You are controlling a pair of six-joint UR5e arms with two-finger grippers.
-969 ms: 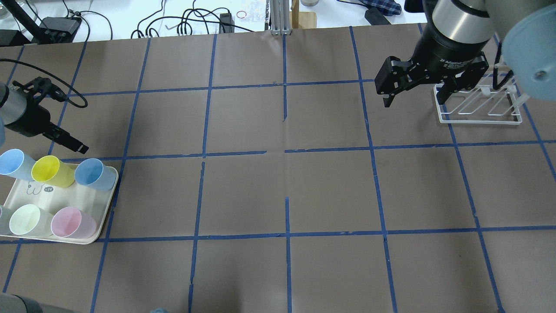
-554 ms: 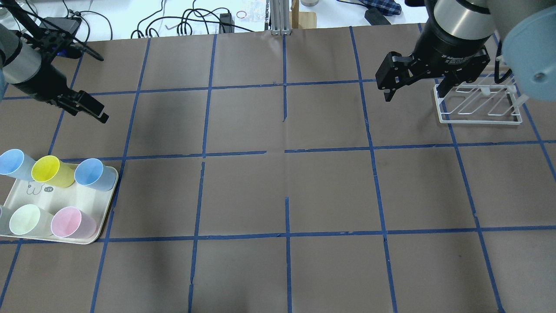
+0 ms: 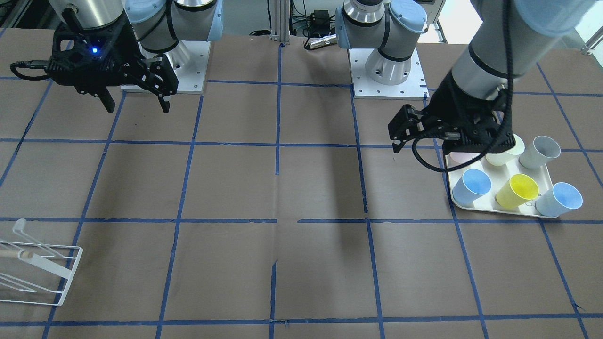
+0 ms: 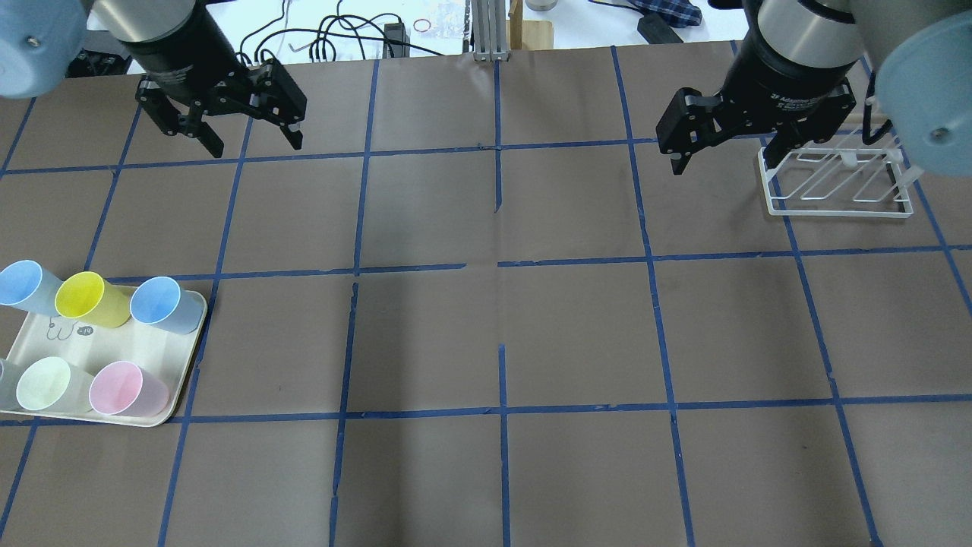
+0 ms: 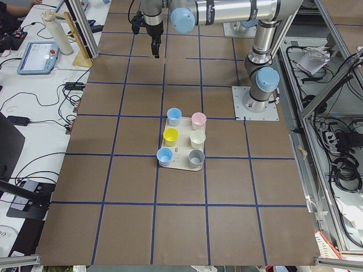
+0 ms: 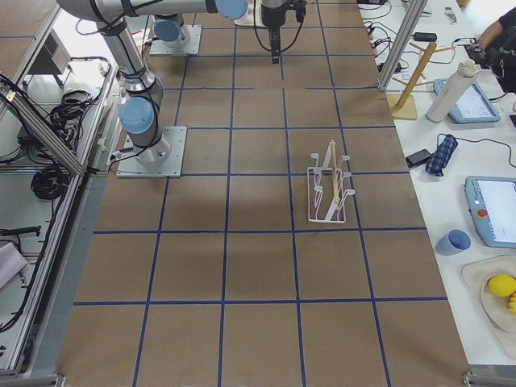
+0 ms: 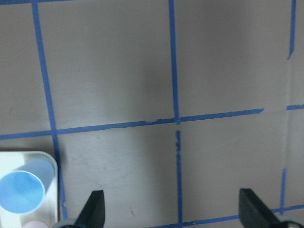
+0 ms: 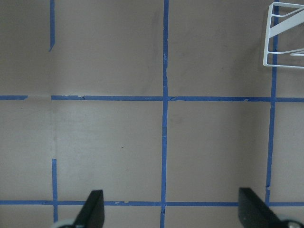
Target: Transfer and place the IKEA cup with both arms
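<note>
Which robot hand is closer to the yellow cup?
Left. The left gripper hovers on the yellow cup's side of the table, out past the tray. The right gripper is way across the table, by the white rack.

Holds the left gripper (image 4: 256, 144) high at ten o'clock in the overhead view, jaws spread wide and pointing straight down. Holds the right gripper (image 4: 723, 163) at two o'clock, likewise spread wide, wrist vertical.
</note>
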